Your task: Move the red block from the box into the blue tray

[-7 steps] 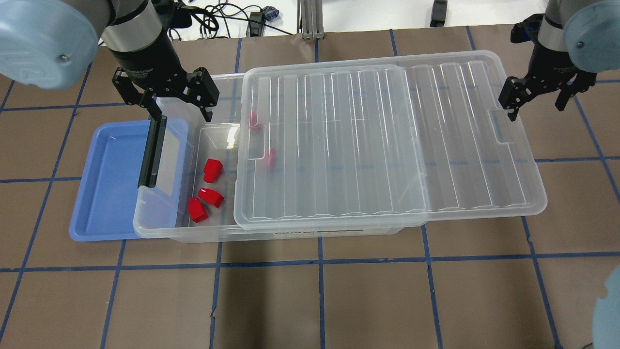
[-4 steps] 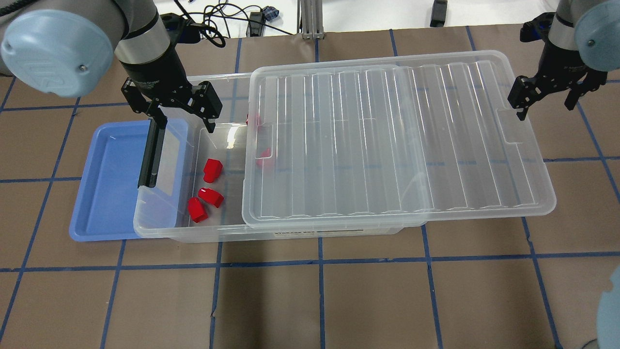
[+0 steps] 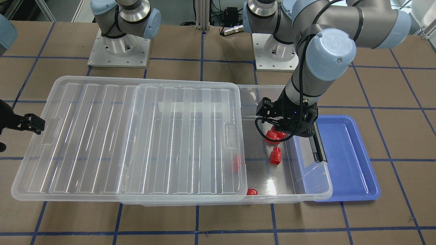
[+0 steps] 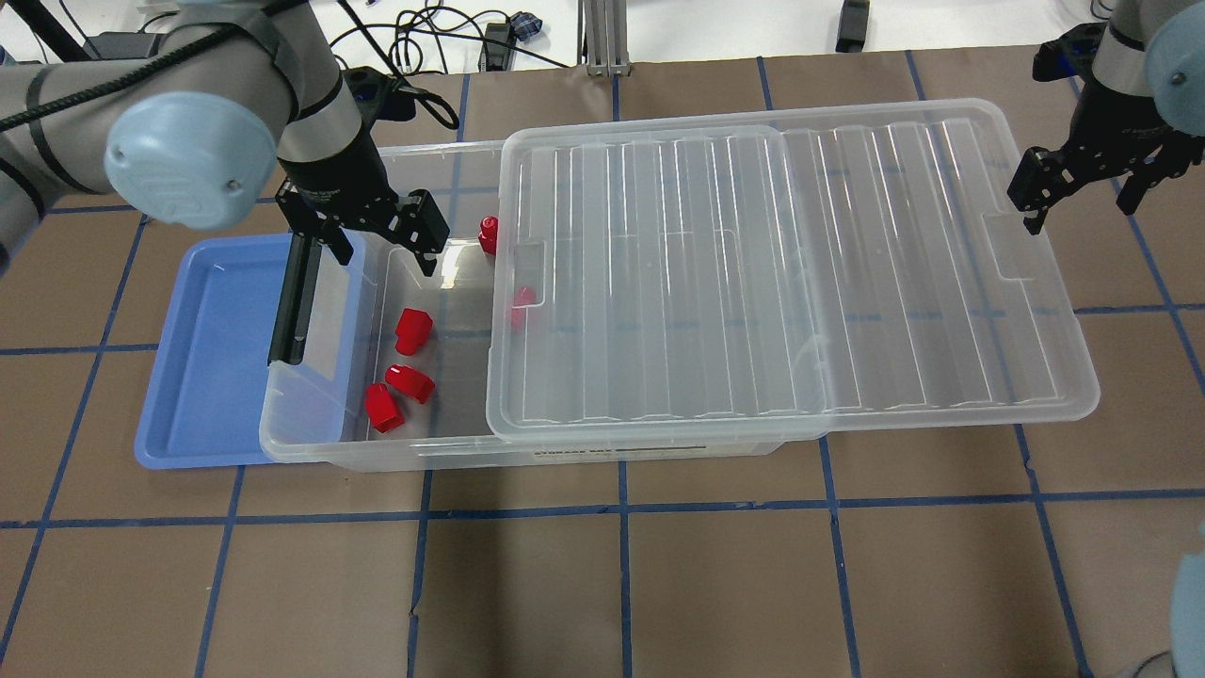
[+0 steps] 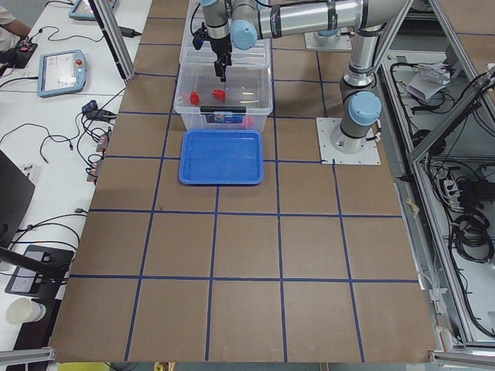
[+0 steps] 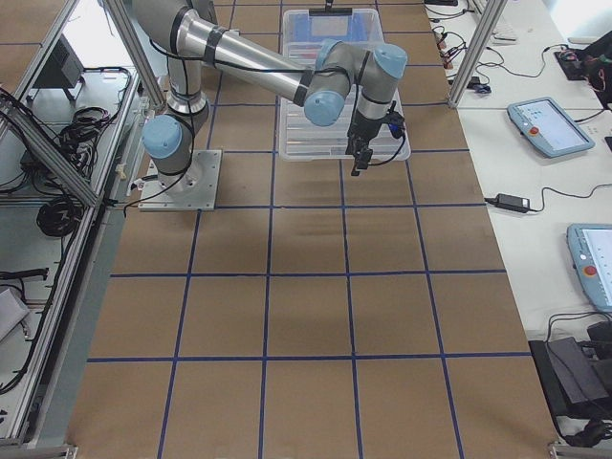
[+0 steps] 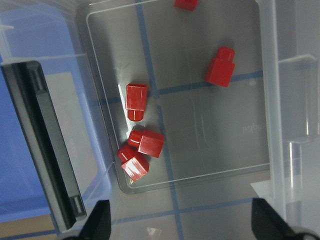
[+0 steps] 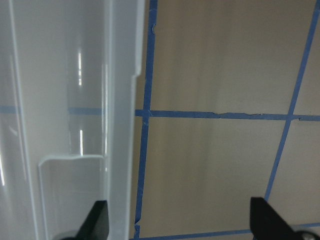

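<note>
The table (image 4: 621,584) carries the clear box (image 4: 320,443). Its lid (image 4: 753,282) sits offset and overhangs the right end, so the left end is uncovered. The tray (image 4: 207,358) lies just beside that end. The left fingers (image 4: 425,252) hang spread apart over the opening. The right fingers (image 4: 1033,215), also apart, hover at the lid's right edge. The red blocks (image 4: 412,331) lie inside the box, none of them held.

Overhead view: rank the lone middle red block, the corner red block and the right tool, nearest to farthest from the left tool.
1. Lone middle red block, in the box's open end by the left tool.
2. Corner red block, by the box's robot-side wall.
3. Right tool, at the lid's far end.
</note>
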### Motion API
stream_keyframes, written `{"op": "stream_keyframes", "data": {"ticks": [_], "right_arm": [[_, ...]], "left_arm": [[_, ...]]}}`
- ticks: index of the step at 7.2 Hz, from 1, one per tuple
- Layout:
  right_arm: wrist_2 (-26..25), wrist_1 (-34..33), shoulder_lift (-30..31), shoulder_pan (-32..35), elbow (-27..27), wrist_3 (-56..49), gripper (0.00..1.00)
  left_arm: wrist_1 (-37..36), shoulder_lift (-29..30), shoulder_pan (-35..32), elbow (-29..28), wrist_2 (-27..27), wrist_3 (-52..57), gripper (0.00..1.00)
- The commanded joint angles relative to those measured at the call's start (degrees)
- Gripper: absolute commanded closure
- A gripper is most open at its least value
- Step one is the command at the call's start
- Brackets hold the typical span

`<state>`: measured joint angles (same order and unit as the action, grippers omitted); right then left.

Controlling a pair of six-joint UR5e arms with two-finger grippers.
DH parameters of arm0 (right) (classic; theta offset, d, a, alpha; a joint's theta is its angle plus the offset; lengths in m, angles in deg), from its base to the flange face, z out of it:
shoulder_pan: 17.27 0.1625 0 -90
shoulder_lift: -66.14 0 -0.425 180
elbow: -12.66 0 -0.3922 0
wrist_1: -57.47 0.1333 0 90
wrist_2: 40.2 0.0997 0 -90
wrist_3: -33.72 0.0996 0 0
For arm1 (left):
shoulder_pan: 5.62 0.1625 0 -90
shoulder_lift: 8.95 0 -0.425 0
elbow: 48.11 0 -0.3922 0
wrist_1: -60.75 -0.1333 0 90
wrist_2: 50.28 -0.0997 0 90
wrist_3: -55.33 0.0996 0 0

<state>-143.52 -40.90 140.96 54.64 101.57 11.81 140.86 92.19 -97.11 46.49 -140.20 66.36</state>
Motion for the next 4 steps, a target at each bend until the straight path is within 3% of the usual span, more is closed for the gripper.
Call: {"op": "stream_keyframes", "data": {"ticks": [1, 4], "right_arm": [[1.7, 0.5, 2.7, 0.1, -0.1, 1.2, 0.00], [3.4, 4.2, 11.1, 0.9, 0.0, 2.8, 0.00]], "left_arm": [[-10.5, 1.5, 0.1, 6.7, 0.0, 3.0, 0.00], [-14.2, 2.4, 0.1, 9.9, -0.1, 4.1, 0.00]]}}
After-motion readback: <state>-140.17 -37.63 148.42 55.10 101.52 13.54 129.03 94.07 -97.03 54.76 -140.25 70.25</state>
